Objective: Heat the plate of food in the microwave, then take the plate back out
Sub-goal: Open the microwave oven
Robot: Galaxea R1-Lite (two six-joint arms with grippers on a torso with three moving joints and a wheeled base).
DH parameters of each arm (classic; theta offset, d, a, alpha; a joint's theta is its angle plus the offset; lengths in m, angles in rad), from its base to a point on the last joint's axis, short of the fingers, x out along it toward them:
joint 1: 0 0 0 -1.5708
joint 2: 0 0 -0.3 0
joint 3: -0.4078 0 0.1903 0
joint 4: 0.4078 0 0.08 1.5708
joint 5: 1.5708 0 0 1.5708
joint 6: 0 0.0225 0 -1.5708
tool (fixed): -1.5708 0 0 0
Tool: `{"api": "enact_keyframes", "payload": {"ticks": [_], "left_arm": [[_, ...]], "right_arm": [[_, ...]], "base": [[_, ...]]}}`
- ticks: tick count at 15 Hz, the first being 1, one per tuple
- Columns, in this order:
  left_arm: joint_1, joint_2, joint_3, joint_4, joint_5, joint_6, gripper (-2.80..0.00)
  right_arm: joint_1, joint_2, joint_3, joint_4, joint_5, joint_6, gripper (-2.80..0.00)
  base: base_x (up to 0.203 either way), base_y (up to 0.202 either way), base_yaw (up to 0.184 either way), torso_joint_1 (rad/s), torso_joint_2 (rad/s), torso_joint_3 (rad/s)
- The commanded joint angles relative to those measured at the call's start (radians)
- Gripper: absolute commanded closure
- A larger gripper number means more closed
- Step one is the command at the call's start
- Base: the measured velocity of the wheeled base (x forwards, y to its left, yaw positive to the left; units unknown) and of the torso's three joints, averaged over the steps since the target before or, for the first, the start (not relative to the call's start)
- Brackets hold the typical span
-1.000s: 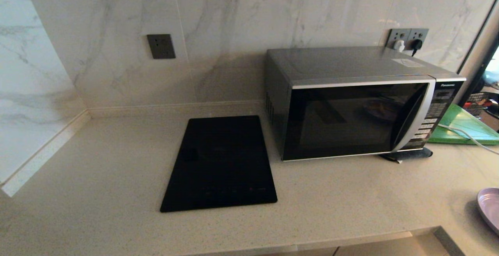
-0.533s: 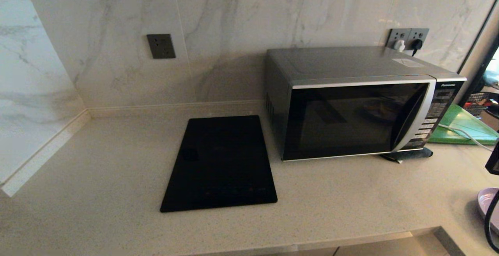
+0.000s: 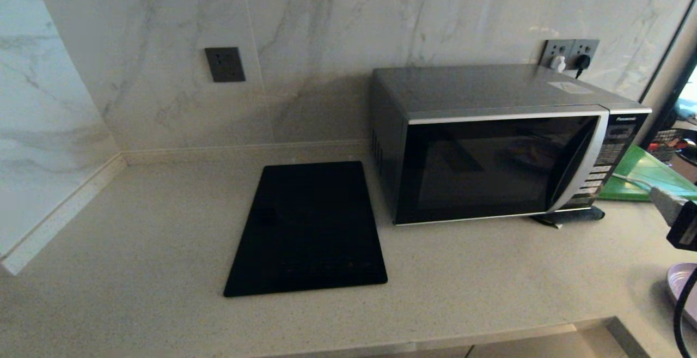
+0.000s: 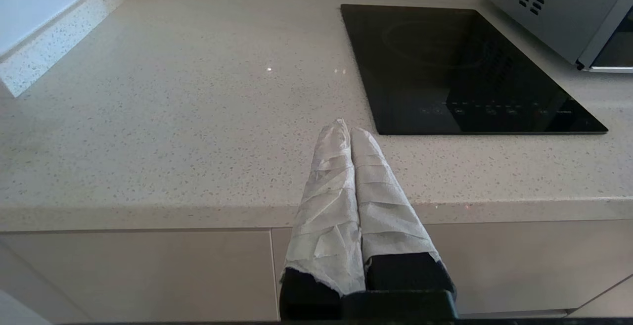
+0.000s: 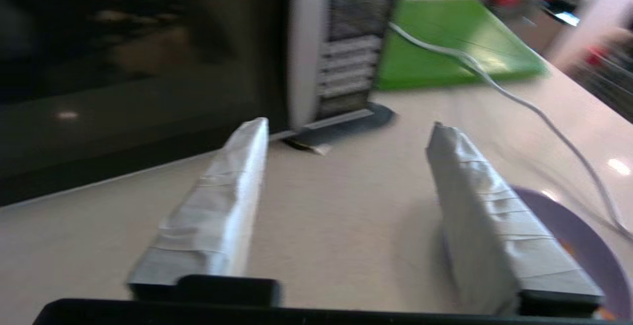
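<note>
The microwave (image 3: 501, 143) carries the word Panasonic in small pale letters at the top of its dark button panel; the rows of buttons below it are too small to read, and a white label on its silver top cannot be read either. Its dark glass door is shut, with the curved silver handle band running down beside the panel. It stands at the back right of the countertop (image 3: 136, 249), close to the marble wall, with two wall sockets (image 3: 569, 53) holding plugs just behind its right rear corner. The black cooktop (image 3: 307, 230) lies flat just to its left, and a single grey socket (image 3: 225, 64) sits on the wall above and left of that. Left of the cooktop the counter runs open to the corner where the two walls meet, and in front of the microwave a wide bare strip reaches the counter's front edge. The plate of food (image 3: 684, 288) lies at the far right, cut off by the head view's edge, near the front edge of the counter. The right gripper (image 5: 346, 127) hangs over the counter just beside the plate, its taped fingers spread wide and grasping nothing, pointing toward the microwave's handle side. A green board (image 5: 445, 43) and a white cable (image 5: 519, 102) lie beyond. The left gripper (image 4: 344, 129) sits parked low before the counter edge, fingers pressed together, empty.
</note>
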Motion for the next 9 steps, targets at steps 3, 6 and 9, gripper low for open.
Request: {"api": "enact_keyframes", "payload": {"ticks": [3, 6, 9], "left_arm": [[0.0, 0.002, 0.0, 0.0, 0.001, -0.001, 0.0], [0.0, 0.002, 0.0, 0.0, 0.001, -0.001, 0.0], [0.0, 0.002, 0.0, 0.0, 0.001, -0.001, 0.0]], "right_arm": [[0.0, -0.044, -0.006, -0.002, -0.056, 0.009, -2.8], [0.003, 0.002, 0.0, -0.003, -0.112, 0.027, -2.8], [0.021, 0.023, -0.052, -0.007, -0.212, 0.023, -2.8]], "base": [[0.0, 0.0, 0.0, 0.0, 0.0, 0.0], [0.0, 0.0, 0.0, 0.0, 0.0, 0.0], [0.0, 0.0, 0.0, 0.0, 0.0, 0.0]]}}
